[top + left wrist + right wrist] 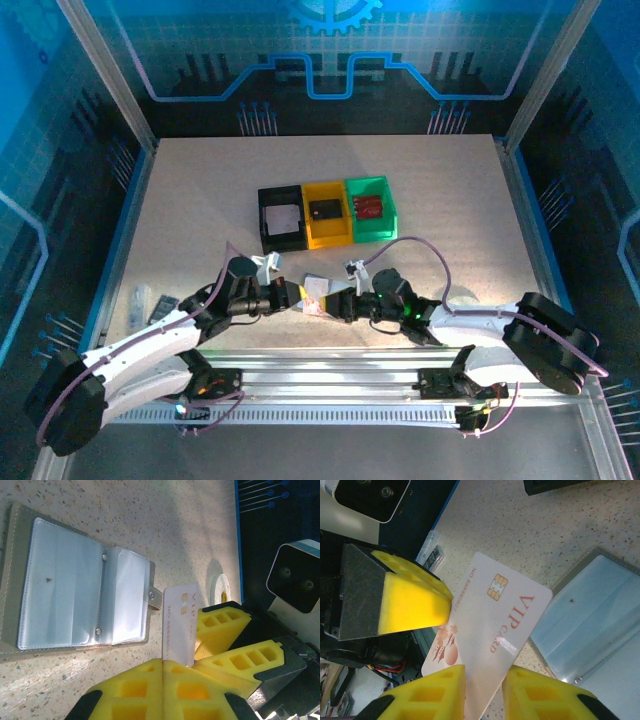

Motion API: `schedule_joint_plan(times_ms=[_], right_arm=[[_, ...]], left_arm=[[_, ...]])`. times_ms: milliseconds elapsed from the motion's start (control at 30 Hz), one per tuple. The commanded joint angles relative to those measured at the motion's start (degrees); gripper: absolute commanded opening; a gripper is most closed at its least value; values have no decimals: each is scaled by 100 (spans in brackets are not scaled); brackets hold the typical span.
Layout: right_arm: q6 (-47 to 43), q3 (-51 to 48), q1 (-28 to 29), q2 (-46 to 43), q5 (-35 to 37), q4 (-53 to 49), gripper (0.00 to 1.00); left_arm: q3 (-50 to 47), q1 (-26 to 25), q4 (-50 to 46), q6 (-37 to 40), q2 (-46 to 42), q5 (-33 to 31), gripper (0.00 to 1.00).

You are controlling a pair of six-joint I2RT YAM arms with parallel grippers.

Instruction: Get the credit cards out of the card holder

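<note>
From above, we see both arms meet low over the pale speckled counter (450, 220), the left gripper (297, 296) and the right gripper (340, 302) pointing at each other with their tips almost touching. The flat grey fabric card holder (315, 283) lies just beyond those tips, partly covered by them. Well beyond both grippers three bins stand side by side. The black plastic bin (266, 236) holds a pale grey-white card (283, 217), the yellow plastic bin (328, 239) a dark card (323, 209), and the green plastic bin (372, 233) a red card (370, 207). In the left wrist view the card holder lies open like a book, ahead and to the left of the left gripper, its clear sleeves facing up. That gripper's yellow foam fingers are pressed together on the near end of a pale plastic VIP card (180, 622) with a gold chip. The card's far corner sits just beside the holder's small snap tab (156, 597). The right gripper's fingers come in from the right at the card's long edge. In the right wrist view the VIP card rises from between the right gripper's two fingers, which stand close on either side. They do not pinch it yet. The card holder lies ahead and to the right, under the card's far edge.
</note>
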Motion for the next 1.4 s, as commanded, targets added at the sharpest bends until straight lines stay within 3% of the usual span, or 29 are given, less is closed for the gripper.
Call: schedule_joint_plan(times_ms=[0,467,633,833,967,1200,1367], right_arm=[[-11,-30,95,-99,-147,555,21],[23,-56,142,-87,-169,717,1],[-3,-76,144,-169,-145,546,0],[-229,-95,-1,-477,-189,-36,0],[-489,-55,-284,-742,-686,-626,0],[-1113,194,-599,-1279,-1666,-1897,0],[-1252,249,-726,-1441,-2350,-2063,0]], left_arm=[[-85,-49,109,1,-77,-11,0],[-76,-49,73,28,-76,-56,0],[97,-39,-327,258,-207,-101,1],[564,87,-1431,979,-455,-61,32],[970,228,-2387,1535,-573,95,55],[1452,285,-3190,1660,-455,463,65],[1755,287,-3243,1704,-242,759,67]])
